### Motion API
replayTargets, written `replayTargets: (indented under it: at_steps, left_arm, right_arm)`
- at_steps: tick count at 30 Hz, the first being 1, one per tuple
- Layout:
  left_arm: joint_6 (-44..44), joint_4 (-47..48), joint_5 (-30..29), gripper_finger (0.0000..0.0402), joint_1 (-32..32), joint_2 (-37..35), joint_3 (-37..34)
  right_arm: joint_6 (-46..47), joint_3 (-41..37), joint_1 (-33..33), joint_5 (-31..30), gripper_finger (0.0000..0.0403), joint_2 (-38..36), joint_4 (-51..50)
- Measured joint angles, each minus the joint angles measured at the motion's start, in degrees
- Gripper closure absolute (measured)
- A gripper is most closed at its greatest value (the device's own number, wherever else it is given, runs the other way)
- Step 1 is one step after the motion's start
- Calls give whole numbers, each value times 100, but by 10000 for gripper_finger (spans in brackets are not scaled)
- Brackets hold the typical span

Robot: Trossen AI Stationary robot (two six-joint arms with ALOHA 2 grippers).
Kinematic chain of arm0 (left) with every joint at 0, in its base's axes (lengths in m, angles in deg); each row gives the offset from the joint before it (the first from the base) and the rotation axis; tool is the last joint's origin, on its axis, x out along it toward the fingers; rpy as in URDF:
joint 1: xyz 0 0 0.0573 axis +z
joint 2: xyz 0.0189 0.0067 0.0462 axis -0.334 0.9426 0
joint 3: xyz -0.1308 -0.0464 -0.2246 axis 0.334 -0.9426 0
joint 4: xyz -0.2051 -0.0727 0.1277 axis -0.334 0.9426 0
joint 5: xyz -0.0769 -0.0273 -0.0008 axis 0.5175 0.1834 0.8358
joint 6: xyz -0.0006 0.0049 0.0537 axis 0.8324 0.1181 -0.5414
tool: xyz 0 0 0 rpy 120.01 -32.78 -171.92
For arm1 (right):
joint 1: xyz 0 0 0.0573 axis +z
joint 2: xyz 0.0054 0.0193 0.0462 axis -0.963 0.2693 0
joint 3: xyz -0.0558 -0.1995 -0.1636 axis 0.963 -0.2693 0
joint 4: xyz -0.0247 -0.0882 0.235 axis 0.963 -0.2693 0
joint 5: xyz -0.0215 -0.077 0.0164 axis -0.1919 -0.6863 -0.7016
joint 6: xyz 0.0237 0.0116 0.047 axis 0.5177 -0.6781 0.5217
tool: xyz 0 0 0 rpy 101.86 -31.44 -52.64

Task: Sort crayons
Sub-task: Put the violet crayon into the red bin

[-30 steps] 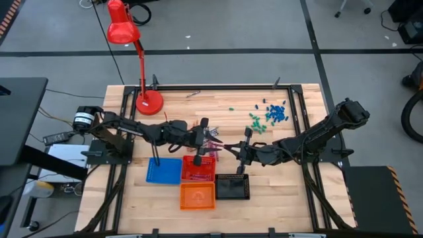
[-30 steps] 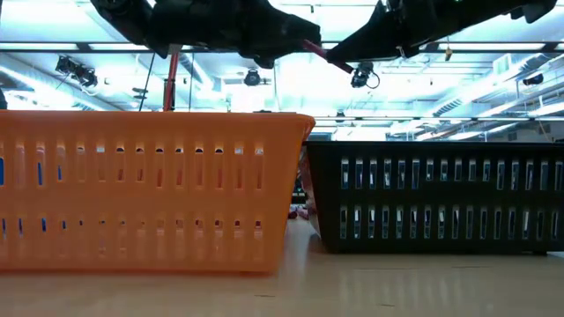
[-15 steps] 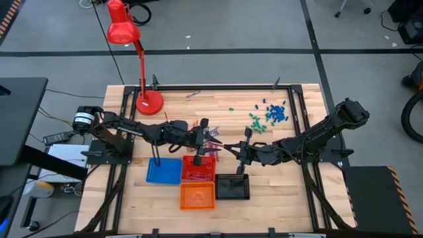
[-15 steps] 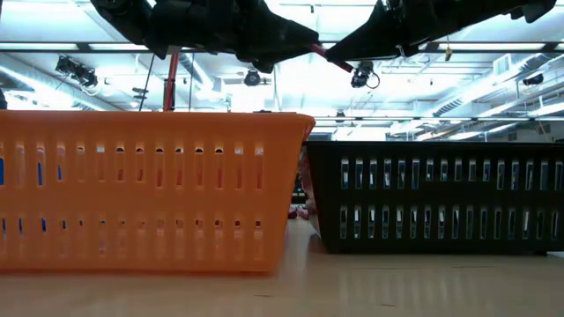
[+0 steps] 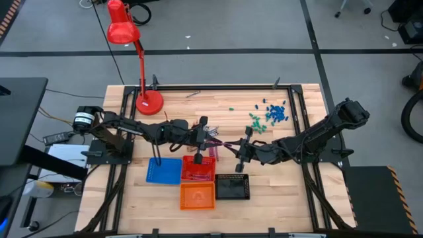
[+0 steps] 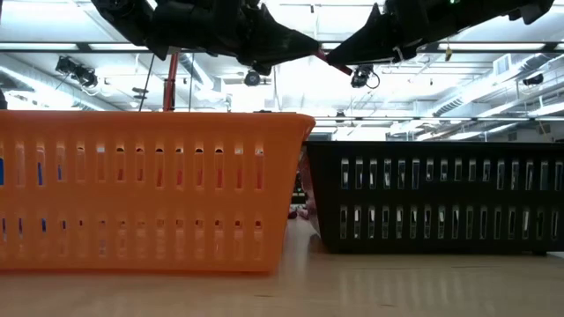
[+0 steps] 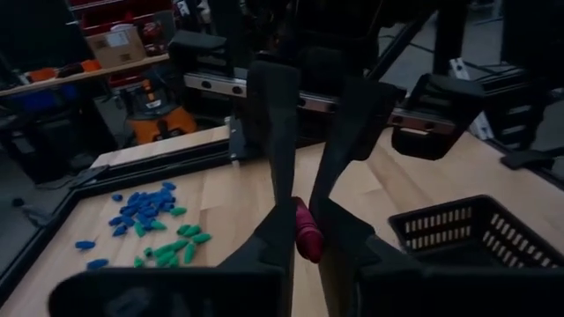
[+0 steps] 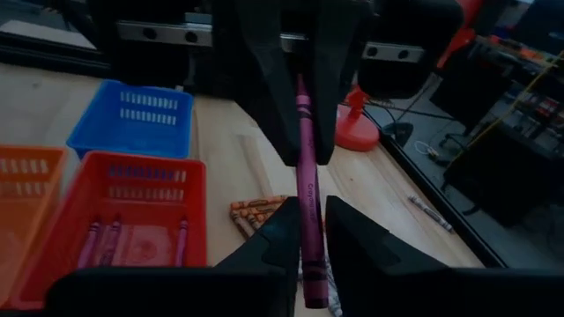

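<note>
Pinching one magenta crayon (image 8: 307, 176) (both ends): left tool (image 7: 302, 207), right tool (image 8: 307, 231).

- Four trays (image 5: 197, 168) sit clustered at the bench (image 5: 178, 106) middle-front.
- Lamp (image 5: 148, 100) stands rear left.
- Loose bits (image 5: 269, 115) lie rear right.
- Crayons (image 8: 107, 238) lie in one tray.

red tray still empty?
No: in the right wrist view the red tray already holds several magenta crayons lying on its floor.
</note>
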Motion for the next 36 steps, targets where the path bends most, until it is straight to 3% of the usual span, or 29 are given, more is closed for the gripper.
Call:
replayTargets:
  at_steps: [5, 17, 23, 30, 36]
  left_arm:
    - [0, 12, -95, 348, -9, 2, 0]
    - [101, 382, -103, 357, 115, 4, -2]
    - [265, 962, -99, 357, 42, -84, -2]
    - [611, 1621, -97, 356, -160, -471, -7]
    - [1155, 2834, -97, 356, -457, -590, 0]
  right_arm:
    - [49, 0, -13, 6, 311, 0, -10]
    - [3, 0, 6, -222, 240, 0, -150]
    - [-113, 0, 147, -646, 233, 0, -236]
    - [-214, 2, 392, -1999, 233, 0, -617]
    - [325, 1, 259, -1829, 234, 0, -1087]
